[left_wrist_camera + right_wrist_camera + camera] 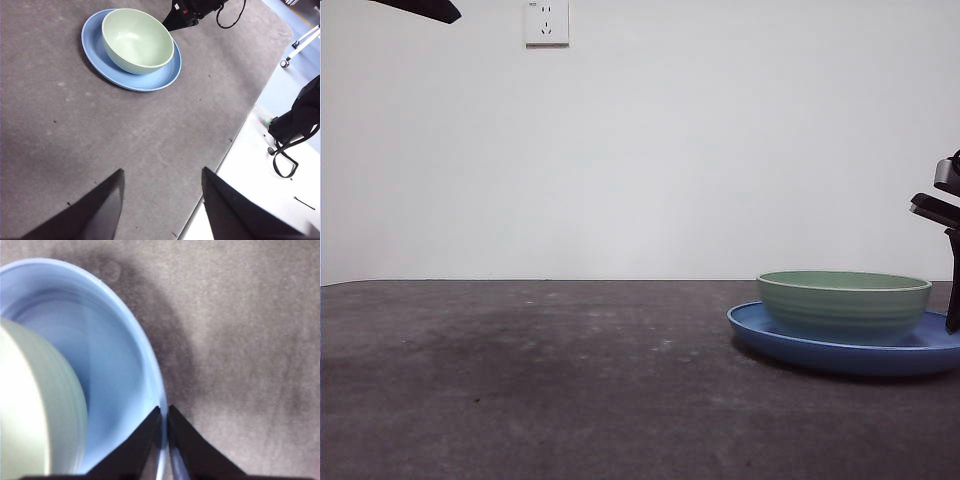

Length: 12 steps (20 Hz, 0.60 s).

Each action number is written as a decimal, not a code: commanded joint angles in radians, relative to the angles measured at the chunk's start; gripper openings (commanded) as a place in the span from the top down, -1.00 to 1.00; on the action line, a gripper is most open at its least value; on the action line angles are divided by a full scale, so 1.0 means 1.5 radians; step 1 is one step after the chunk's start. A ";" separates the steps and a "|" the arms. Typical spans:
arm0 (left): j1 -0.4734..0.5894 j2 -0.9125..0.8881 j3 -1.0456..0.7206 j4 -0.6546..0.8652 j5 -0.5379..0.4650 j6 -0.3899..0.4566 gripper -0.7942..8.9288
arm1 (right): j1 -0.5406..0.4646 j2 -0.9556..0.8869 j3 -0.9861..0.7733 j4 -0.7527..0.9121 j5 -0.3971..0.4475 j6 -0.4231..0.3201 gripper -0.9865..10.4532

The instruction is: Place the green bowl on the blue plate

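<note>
Table (pixel 520 380): dark grey, felt-like surface, filling the lower part of the front view and running back to a plain white wall (pixel 670 150). White socket (pixel 546 22) fixed high on that wall.

Plate (pixel 790 342): blue, glossy, wide and shallow, low upturned rim; lies flat on the table at the right of the front view. Seen whole in the left wrist view (pixel 100 55); its rim and inner floor fill much of the right wrist view (pixel 115 355).

Bowl (pixel 844 303): pale green, faint ridges on the outer wall, lighter rim, narrower than the plate. Stands upright in the plate, inside its rim, with nothing in it (pixel 137 40). Only part of its outer wall shows in the right wrist view (pixel 35 415).

Right gripper (pixel 164 412): low at the plate's rim, on the side away from the bowl. Jaws nearly together, tips a thin gap apart, with the plate's edge pinched between them. Shows as a dark arm at the right edge of the front view (pixel 950 290) and as a black tip beside the plate in the left wrist view (pixel 182 15).

Left gripper (pixel 162 175): well away from plate and bowl, above bare table. Jaws half open, nothing between them.
</note>
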 commanded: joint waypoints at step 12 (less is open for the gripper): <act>-0.003 0.005 0.005 -0.001 0.006 0.004 0.32 | 0.005 -0.096 0.012 0.031 -0.126 0.077 0.81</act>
